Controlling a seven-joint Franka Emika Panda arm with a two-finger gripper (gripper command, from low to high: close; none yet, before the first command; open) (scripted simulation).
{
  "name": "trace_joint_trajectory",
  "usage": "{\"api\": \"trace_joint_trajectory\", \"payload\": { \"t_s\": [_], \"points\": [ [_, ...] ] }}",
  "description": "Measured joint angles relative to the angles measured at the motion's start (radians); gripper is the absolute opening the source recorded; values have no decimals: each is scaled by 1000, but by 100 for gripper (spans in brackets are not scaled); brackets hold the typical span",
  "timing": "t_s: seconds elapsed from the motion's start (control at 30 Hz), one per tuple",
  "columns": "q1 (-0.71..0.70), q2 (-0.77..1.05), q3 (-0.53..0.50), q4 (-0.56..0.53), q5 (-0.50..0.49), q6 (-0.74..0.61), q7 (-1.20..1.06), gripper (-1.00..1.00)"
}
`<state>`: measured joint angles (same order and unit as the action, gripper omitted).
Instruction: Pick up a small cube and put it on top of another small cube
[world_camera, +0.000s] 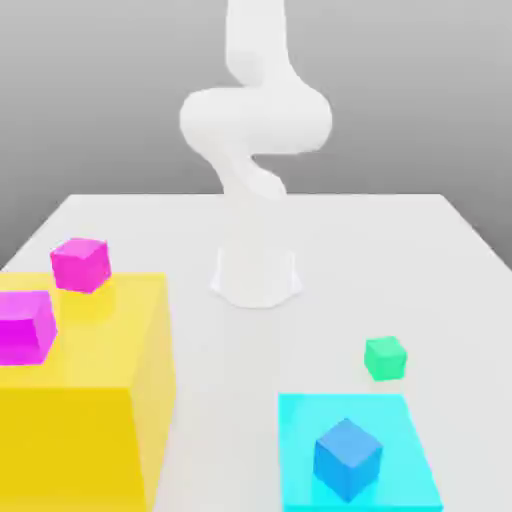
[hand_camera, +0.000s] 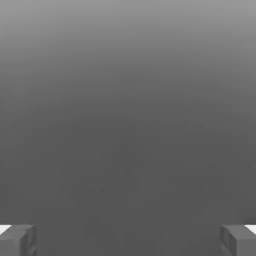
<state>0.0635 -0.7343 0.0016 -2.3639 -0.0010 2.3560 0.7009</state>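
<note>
Gripper (hand_camera: 128, 240) of mine hangs with its fingers (hand_camera: 17, 240) spread wide and holding nothing, while the small green cube (world_camera: 385, 358) sits on the white table (world_camera: 400, 250), just beyond the cyan pad (world_camera: 400, 440) bearing the blue cube (world_camera: 347, 458).

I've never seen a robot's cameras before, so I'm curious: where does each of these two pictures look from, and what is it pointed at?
Exterior view: sits off the arm, above the table, looking down across it at the white arm, with the green cube, blue cube on a cyan pad, and two magenta cubes on a yellow block.
Hand view: rides on the hand, facing plain grey; the open pincer fingertips show at the corners.
Shared: no one object shows in both.
</note>
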Motion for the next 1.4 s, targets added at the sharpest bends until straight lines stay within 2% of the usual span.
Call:
{"api": "trace_joint_trajectory", "payload": {
  "t_s": [0.7,0.83,1.0,1.03,1.27,1.4],
  "points": [
    [548,619,47,-579,17,518,-937,0],
    [570,754,52,-598,-20,629,-969,0],
    [614,935,-1,-568,-62,777,-942,0],
    [620,966,-6,-562,-62,802,-942,-100],
    [620,972,-8,-561,-66,806,-939,-100],
    [604,851,14,-583,-47,707,-953,-100]
  ]
}}
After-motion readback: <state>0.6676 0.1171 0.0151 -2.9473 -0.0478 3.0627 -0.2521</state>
